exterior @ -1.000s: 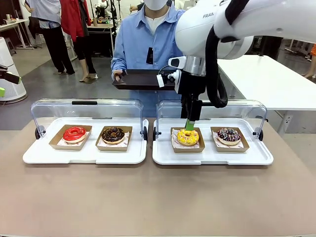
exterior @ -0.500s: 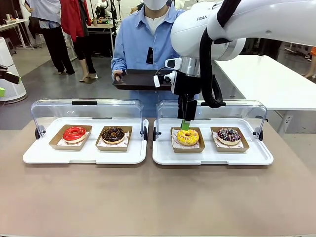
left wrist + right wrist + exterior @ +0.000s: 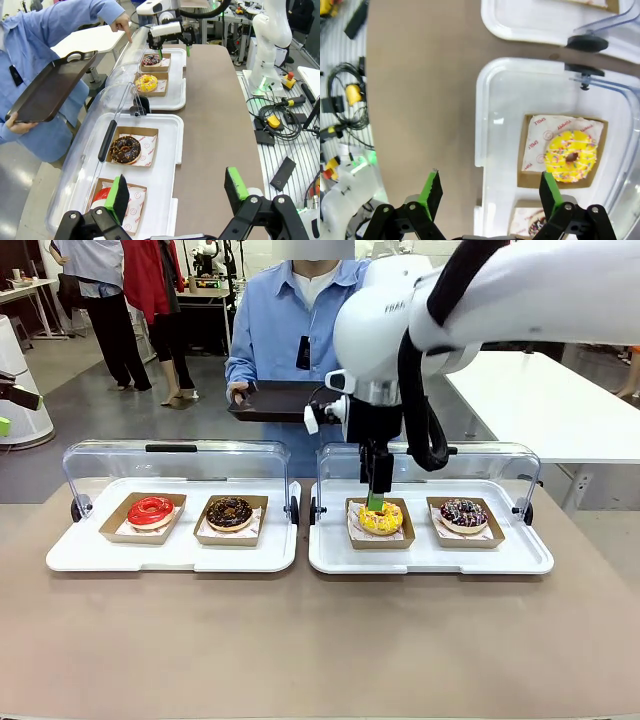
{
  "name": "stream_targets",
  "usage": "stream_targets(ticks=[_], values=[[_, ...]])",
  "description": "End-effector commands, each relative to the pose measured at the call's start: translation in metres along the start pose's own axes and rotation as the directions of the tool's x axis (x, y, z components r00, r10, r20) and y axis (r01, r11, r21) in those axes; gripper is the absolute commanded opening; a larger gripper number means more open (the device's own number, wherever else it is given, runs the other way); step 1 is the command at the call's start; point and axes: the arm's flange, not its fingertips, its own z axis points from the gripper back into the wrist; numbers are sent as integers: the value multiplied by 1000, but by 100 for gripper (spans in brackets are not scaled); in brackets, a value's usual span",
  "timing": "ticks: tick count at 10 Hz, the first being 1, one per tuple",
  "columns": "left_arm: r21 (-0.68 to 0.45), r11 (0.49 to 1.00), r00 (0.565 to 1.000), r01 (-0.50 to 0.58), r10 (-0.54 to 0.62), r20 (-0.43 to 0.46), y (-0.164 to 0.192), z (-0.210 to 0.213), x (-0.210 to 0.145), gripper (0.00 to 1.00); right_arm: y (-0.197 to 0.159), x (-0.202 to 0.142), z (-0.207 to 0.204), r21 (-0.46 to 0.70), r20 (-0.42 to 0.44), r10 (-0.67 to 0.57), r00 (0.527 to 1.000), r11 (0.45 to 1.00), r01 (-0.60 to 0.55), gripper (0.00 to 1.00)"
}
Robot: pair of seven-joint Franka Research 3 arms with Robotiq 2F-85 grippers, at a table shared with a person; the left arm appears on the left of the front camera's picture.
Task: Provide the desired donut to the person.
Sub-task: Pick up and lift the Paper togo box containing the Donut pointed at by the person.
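Jaws wide apart and empty, the right gripper hangs well above and to one side of the yellow sprinkled donut in the right tray, donut offset toward 1 pad, not centred.

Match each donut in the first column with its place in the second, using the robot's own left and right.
Column one:
1. red-glazed donut
2. yellow sprinkled donut
3. chocolate crumb donut
4. dark donut with coloured sprinkles

Column two:
A. right tray, right spot
B. left tray, left spot
C. right tray, left spot
D. left tray, right spot

Pairs: 1-B, 2-C, 3-D, 4-A
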Motion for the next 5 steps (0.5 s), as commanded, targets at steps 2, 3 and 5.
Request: stream_targets(ticks=[2,3,5], values=[[-2,1000,1000,2,-2,3,0,2,1,100,19,11,-28,-79,-53,-16,998,997,12,100],[-2,1000,1000,2,-2,3,0,2,1,100,22,11,-35,-93,-30,-20,999,996,17,100],[-2,1000,1000,2,-2,3,0,2,1,100,22,10,-49,-137,8,-24,1000,990,25,100]])
